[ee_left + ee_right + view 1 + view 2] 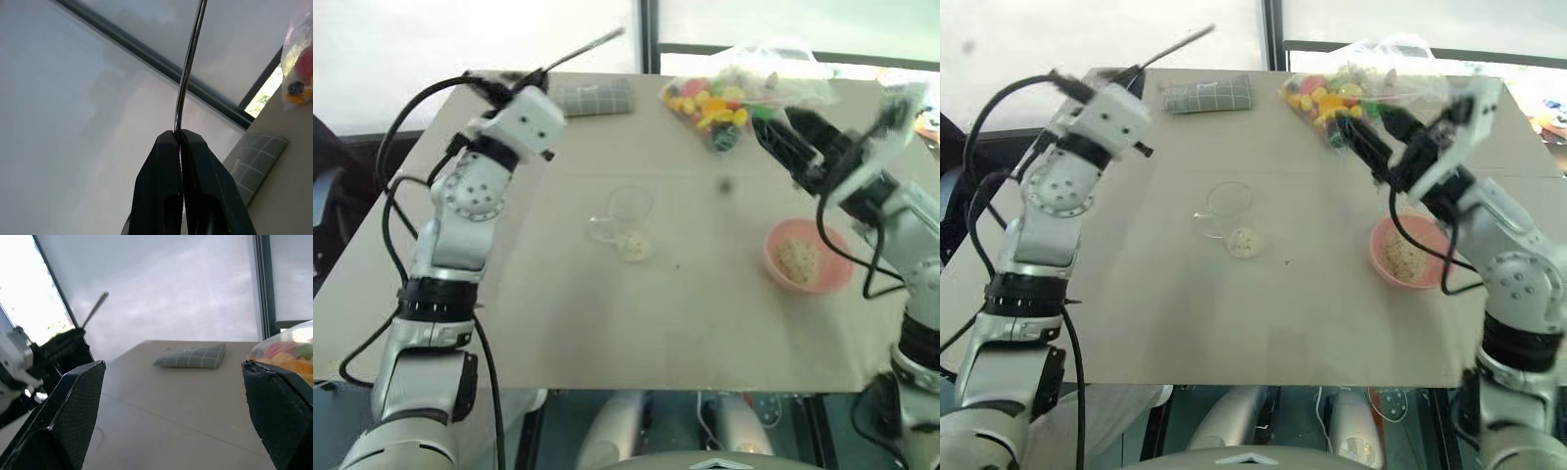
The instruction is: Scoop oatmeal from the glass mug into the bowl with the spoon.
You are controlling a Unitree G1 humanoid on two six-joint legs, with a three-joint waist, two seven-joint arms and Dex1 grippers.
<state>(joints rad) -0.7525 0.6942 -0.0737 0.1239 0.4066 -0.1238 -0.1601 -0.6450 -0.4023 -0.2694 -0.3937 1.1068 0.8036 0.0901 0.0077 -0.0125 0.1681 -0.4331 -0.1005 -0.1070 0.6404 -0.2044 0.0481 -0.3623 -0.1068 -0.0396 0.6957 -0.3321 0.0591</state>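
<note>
My left gripper (524, 80) is raised over the table's far left corner. It is shut on the thin silver spoon (582, 51), which sticks up and away from the closed fingertips (168, 139). The glass mug (626, 220) stands at mid-table with a little oatmeal (634, 245) at its bottom. To its right sits the pink bowl (837, 274) with oatmeal (796, 259) inside. My right gripper (773, 122) hovers beyond the bowl, raised off the table, with its fingers (73, 411) spread wide and nothing between them.
A clear bag of colourful pieces (734, 98) lies at the table's far edge, just behind my right gripper. A grey checked cloth (592, 96) lies at the far edge near the spoon. The beige table (607, 323) ends close in front.
</note>
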